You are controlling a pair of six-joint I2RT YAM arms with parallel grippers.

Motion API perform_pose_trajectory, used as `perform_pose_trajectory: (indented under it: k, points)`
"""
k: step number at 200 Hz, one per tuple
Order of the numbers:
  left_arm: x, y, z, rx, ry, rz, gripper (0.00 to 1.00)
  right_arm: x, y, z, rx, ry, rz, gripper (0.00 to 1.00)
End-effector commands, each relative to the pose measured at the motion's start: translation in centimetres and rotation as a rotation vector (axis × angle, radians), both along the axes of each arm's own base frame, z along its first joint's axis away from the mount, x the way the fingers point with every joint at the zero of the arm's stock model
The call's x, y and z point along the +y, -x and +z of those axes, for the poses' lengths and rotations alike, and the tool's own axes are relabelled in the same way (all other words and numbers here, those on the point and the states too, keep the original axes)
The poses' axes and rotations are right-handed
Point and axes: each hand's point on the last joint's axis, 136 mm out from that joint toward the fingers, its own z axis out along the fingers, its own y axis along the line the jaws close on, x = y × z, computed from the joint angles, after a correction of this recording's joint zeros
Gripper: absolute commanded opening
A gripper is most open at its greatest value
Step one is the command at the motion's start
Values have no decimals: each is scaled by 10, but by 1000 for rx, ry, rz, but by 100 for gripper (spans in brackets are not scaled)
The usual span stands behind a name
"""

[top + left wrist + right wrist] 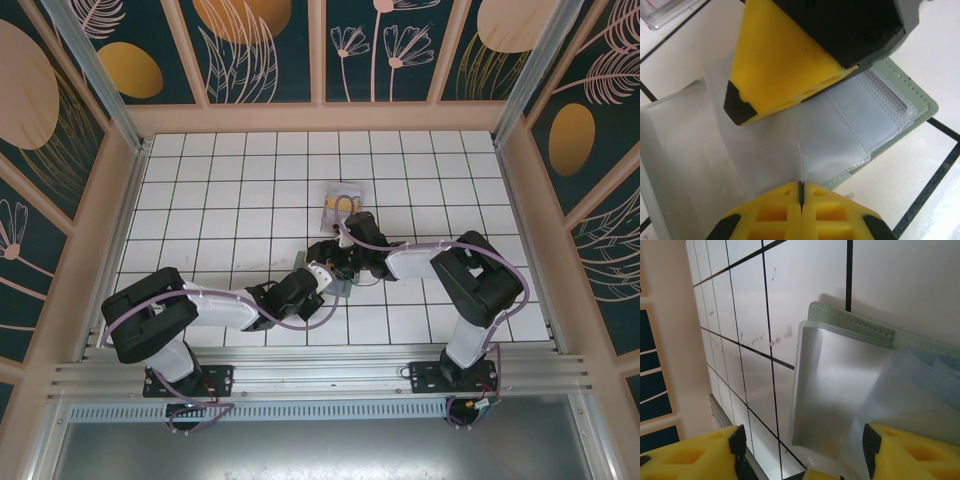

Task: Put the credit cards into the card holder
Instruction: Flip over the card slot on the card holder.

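The card holder [346,287], sage green with clear inner sleeves, lies open on the tiles between my two grippers. In the left wrist view its green edge [922,102] shows at the right, and a clear sleeve [765,150] rises like a tent into my left gripper [801,192], which is shut on it. My right gripper [805,452] stands open over the holder [850,322], one yellow finger [785,60] low over the sleeves. The credit cards [341,205], a pale stack with yellow, lie about two tiles farther back.
The tiled floor [230,200] is walled by a pink frame with patterned panels. A metal rail [320,375] runs along the near edge by the arm bases. A corner of the card stack [667,10] shows at the top left of the left wrist view.
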Motion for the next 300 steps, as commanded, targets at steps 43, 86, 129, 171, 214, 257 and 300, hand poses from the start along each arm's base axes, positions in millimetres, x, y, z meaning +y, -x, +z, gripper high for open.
perform_pose_trajectory:
  k: [43,86,129,171,214,257,300]
  points:
    - [0,-7,18,59,146,63,0,-20,-13,26,-65,32,-29,66]
    - [4,-6,12,151,227,72,0,-48,-26,44,-112,43,-93,67]
    - [-4,-3,17,211,308,62,0,-40,-15,51,-111,9,-64,67]
    - [-6,-4,25,247,386,67,0,-33,-2,30,-66,29,-43,67]
    - [-2,-6,37,287,481,80,0,-38,-2,23,-59,53,-56,67]
    - [-5,-7,39,295,490,72,0,-27,-1,21,-48,33,-35,67]
    - [-4,-6,38,302,496,84,0,-26,-3,11,-37,36,-41,67]
